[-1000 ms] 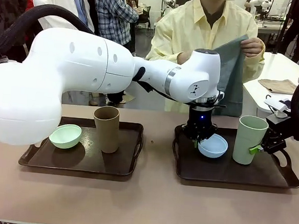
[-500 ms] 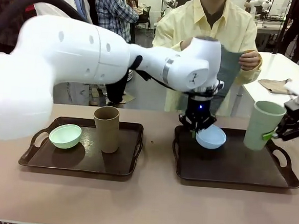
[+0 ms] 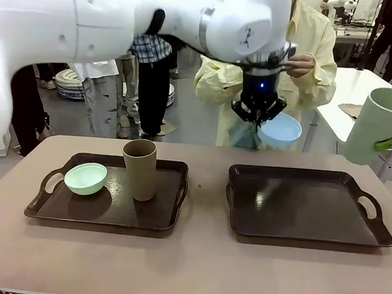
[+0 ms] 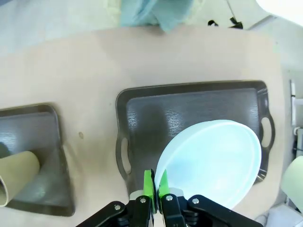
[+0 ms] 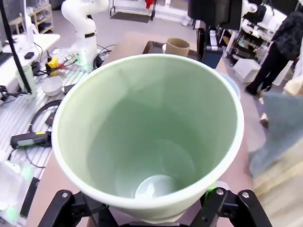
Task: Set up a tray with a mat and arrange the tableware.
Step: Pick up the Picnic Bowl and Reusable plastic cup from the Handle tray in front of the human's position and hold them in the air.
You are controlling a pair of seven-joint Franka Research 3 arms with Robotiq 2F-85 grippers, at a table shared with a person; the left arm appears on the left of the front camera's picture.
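Front view: my left fingers (image 3: 258,120) pinch the blue bowl (image 3: 281,131) by its rim, high over the right tray's (image 3: 299,211) far edge; my right fingers (image 3: 387,143) clasp the tilted tumbler (image 3: 378,123) beyond its right handle. Left wrist view: tray lies below bowl. Right wrist view: tumbler mouth faces camera.

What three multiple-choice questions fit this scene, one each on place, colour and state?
1. The light blue bowl is: A flat on the table; B held aloft in the left hand; C under a mat.
2. The tumbler in the right hand is: A brown; B red; C pale green.
3. The brown tumbler on the left tray is: A upright; B upside down; C on its side.
Answers: 1 B, pads pinch its rim in mid-air; 2 C, its wall is pale green; 3 A, its mouth faces up.
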